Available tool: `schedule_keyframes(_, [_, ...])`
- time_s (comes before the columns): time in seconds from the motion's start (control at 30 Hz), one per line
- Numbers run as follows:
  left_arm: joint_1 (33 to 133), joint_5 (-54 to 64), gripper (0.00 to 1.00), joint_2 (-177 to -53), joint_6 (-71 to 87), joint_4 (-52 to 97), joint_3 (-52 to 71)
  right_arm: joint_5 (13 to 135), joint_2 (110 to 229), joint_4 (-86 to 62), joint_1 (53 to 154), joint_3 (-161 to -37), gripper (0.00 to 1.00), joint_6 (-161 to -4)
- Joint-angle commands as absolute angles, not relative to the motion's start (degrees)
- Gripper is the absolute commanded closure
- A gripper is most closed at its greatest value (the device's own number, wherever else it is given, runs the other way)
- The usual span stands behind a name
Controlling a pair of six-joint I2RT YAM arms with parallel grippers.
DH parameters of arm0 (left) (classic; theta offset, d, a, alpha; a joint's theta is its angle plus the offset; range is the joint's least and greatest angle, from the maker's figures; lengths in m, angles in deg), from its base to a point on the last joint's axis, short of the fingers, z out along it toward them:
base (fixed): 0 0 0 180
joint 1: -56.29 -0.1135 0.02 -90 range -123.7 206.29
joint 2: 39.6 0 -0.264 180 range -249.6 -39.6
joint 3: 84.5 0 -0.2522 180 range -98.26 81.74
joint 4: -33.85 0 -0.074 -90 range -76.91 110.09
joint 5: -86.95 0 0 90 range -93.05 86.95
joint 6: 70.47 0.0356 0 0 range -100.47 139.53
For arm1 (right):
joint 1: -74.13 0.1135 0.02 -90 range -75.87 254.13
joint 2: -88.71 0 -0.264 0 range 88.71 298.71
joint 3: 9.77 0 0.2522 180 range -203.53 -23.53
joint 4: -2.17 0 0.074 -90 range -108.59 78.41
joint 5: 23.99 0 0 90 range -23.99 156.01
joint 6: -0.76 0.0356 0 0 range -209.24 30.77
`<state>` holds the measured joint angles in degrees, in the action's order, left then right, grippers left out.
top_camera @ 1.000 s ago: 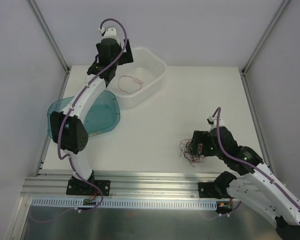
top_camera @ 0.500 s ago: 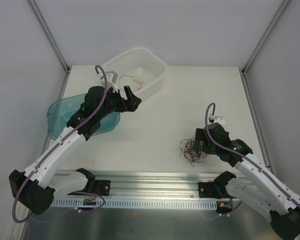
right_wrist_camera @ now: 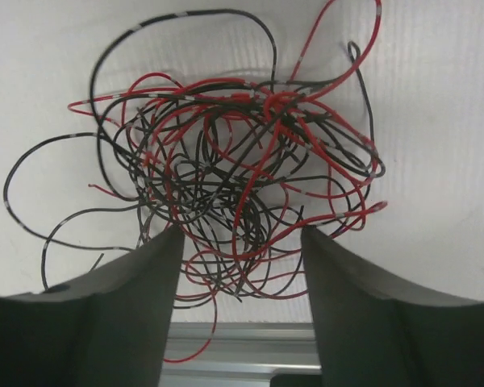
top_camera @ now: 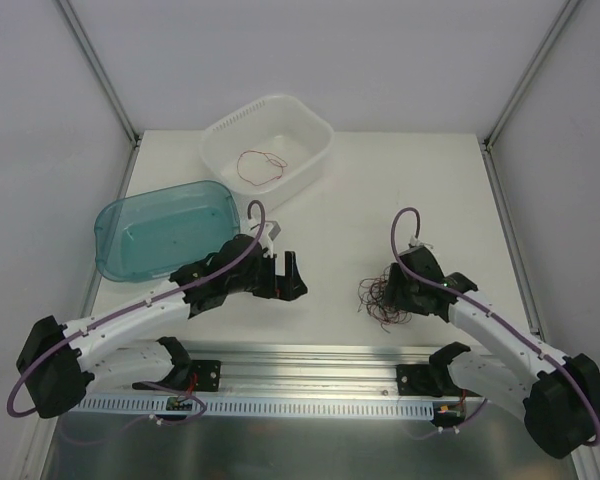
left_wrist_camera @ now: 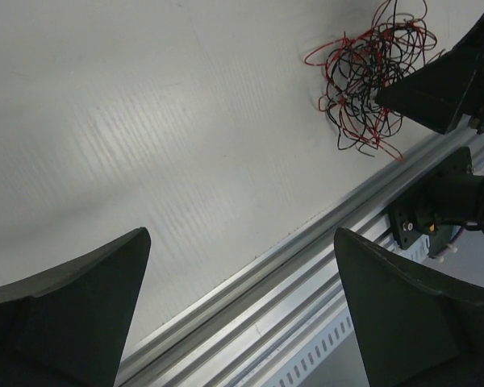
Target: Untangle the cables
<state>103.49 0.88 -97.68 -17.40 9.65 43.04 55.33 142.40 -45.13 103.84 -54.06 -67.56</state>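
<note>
The cables (top_camera: 378, 298) are a tangled clump of thin red and black wires on the table near its front edge, right of centre. My right gripper (top_camera: 393, 291) is low over the clump's right side. In the right wrist view the cables (right_wrist_camera: 226, 153) fill the frame, and my right gripper (right_wrist_camera: 240, 234) is open with several strands of the clump's near edge lying between its fingers. My left gripper (top_camera: 290, 276) hovers wide open left of the clump, holding nothing. The left wrist view shows the cables (left_wrist_camera: 367, 72) ahead, beyond the left gripper (left_wrist_camera: 240, 234). One loose red wire (top_camera: 260, 165) lies in the white basket.
A white basket (top_camera: 315, 135) stands at the back, left of centre. A teal bin (top_camera: 130, 215) sits on the left side of the table. An aluminium rail (top_camera: 310, 365) runs along the table's front edge, right below the clump.
My left arm has swung from the white basket down to the near middle of the table. The right gripper has sunk into the clump and its jaws have narrowed.
</note>
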Motion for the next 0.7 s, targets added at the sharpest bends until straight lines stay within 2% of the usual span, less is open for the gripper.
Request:
schedule_keyframes(0.0, [106.38,-2.08,0.01,-100.5,-19.59,11.57,40.34,60.72,144.86,-37.8,104.53,-53.77,0.39,-65.43])
schedule_keyframes(0.03, [106.74,-2.6,0.01,-101.46,-19.76,11.74,39.99,62.74,145.48,-35.09,105.5,-54.03,0.51,-64.89])
schedule_keyframes(0.1, [107.44,-2.78,0.01,-102.17,-20.29,12.0,39.72,63.02,146.1,-32.0,110.04,-54.99,0.61,-63.58])
schedule_keyframes(0.2, [107.97,-2.78,0.01,-102.79,-20.9,12.35,39.81,64.07,149.43,-29.36,114.8,-58.42,0.62,-62.96])
schedule_keyframes(0.3, [108.59,-2.78,0.01,-103.05,-21.26,12.62,39.81,65.48,152.6,-27.15,118.58,-62.54,0.48,-64.79])
schedule_keyframes(0.33, [109.11,-2.78,0.01,-103.14,-21.26,12.79,39.64,64.96,153.13,-28.89,119.47,-63.77,0.37,-66.19])
schedule_keyframes(0.43, [109.99,-2.78,0.01,-103.49,-20.29,12.8,38.85,59.45,152.26,-35.2,121.32,-67.65,0.28,-67.43])
schedule_keyframes(0.57, [112.27,-4.98,0.02,-104.72,-18.88,12.88,37.27,52.58,145.59,-42.08,121.33,-67.66,0.25,-67.88])
schedule_keyframes(0.67, [114.38,-7.7,0.04,-107.44,-20.02,12.88,34.81,43.1,140.14,-49.8,121.15,-67.22,0.26,-66.13])
